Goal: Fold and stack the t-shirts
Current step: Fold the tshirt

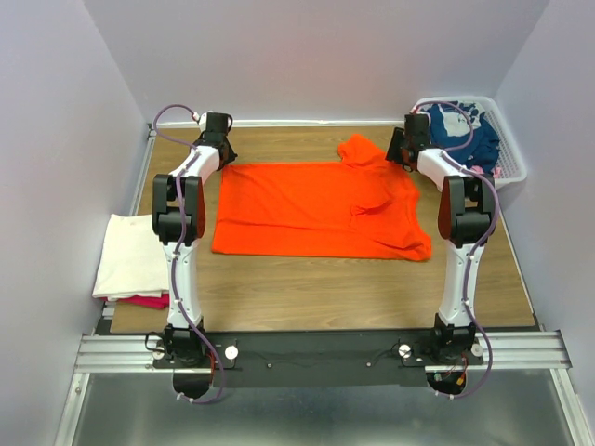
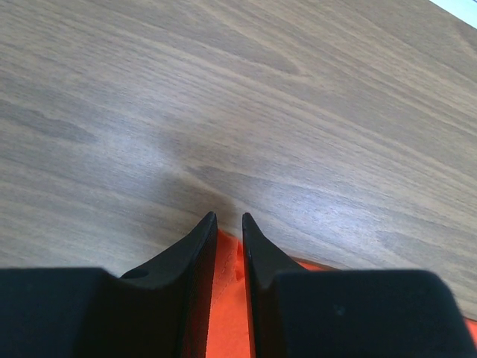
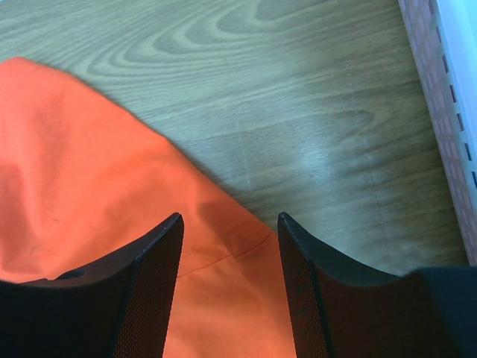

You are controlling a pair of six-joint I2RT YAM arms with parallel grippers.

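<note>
A bright orange t-shirt (image 1: 316,209) lies spread flat in the middle of the wooden table, one sleeve sticking up at its far right. My left gripper (image 1: 226,158) is at the shirt's far left corner, and in the left wrist view its jaws (image 2: 229,218) are nearly closed on the orange hem (image 2: 227,313). My right gripper (image 1: 398,153) is at the far right edge by the sleeve. In the right wrist view it (image 3: 229,218) is open, straddling the orange cloth (image 3: 74,164) with nothing gripped.
A folded cream-white shirt (image 1: 130,255) lies on a magenta-pink one (image 1: 149,301) at the table's left edge. A white slotted basket (image 1: 513,165) at the far right holds a navy blue shirt (image 1: 465,135); its wall (image 3: 447,112) is close to my right gripper.
</note>
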